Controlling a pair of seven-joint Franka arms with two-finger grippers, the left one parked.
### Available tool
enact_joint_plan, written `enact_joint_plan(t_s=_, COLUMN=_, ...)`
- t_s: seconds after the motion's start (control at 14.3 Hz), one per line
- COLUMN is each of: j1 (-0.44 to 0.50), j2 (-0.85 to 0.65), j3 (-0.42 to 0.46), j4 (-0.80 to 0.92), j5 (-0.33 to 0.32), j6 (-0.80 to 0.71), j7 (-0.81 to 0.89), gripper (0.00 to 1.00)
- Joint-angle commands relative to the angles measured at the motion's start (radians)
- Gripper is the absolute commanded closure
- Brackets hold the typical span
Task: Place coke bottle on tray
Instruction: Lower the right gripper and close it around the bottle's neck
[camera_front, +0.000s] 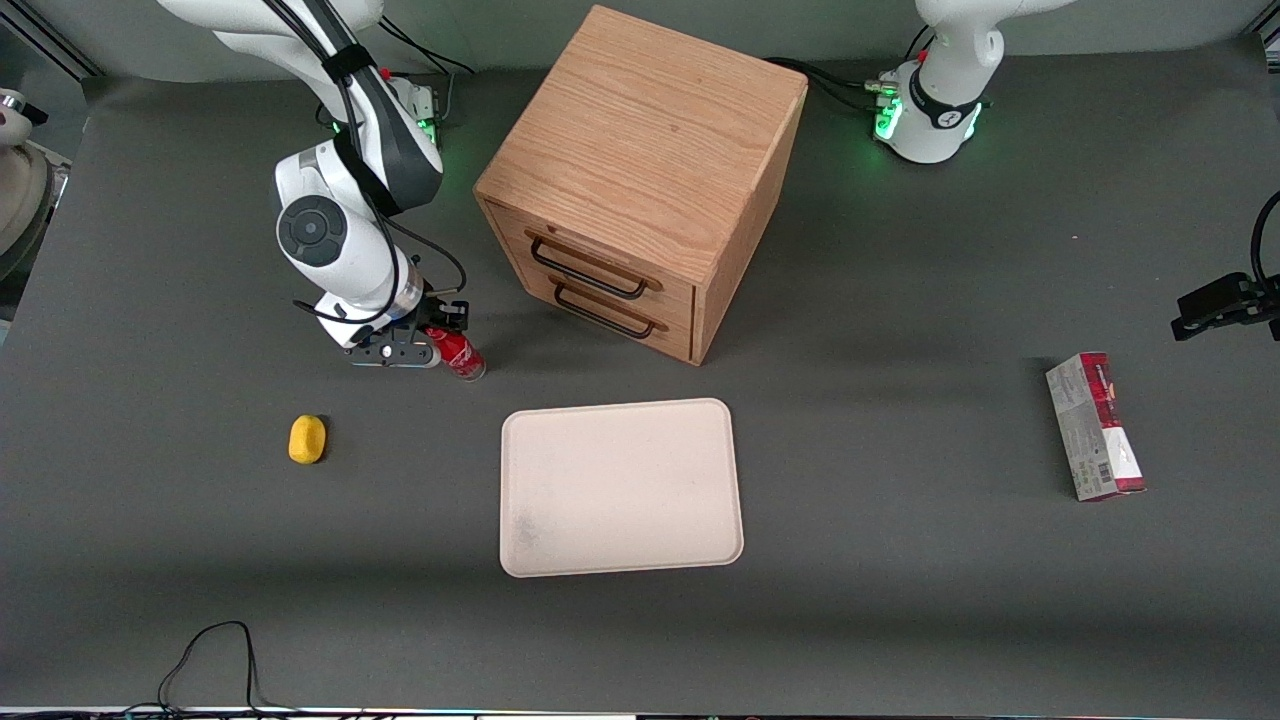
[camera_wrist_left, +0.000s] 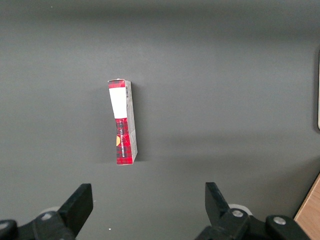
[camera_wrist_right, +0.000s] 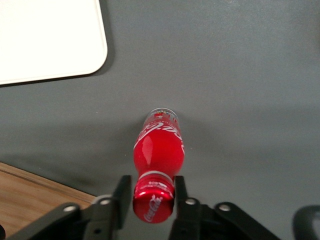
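Although the wooden drawer cabinet (camera_front: 640, 180) is the biggest thing on the table, it plays no part here; the tray (camera_front: 620, 487) lies bare in front of it, nearer the front camera, so the placing is not yet done. What is under way is the grasp: the gripper (camera_front: 432, 345) sits low beside the cabinet, toward the working arm's end of the table, with its fingers (camera_wrist_right: 121, 197) closing on the cap and neck of the coke bottle (camera_front: 458, 354). The bottle appears upright, its clear base on the table surface, well apart from the tray. Lifting, carrying to the tray and releasing are judged to remain.

A red-and-grey carton (camera_front: 1095, 427) lies toward the parked arm's end, and a small yellow object (camera_front: 307, 439) lies near the gripper, nearer the front camera.

From the wrist camera only one corner of the tray (camera_wrist_right: 50, 40) shows, and the fingertips are partly hidden by the cap
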Motion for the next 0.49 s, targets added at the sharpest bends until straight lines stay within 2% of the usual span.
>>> enact_joint_plan(t_s=0.0, j1=0.010, j2=-0.003, j3=-0.006, j4=-0.006, j5=-0.014, j6=0.019, j7=0.014, gripper=1.00)
enact_joint_plan(t_s=0.42, j1=0.010, j2=-0.012, j3=-0.008, j4=0.010, j5=-0.014, j6=-0.010, j7=0.011, gripper=1.00)
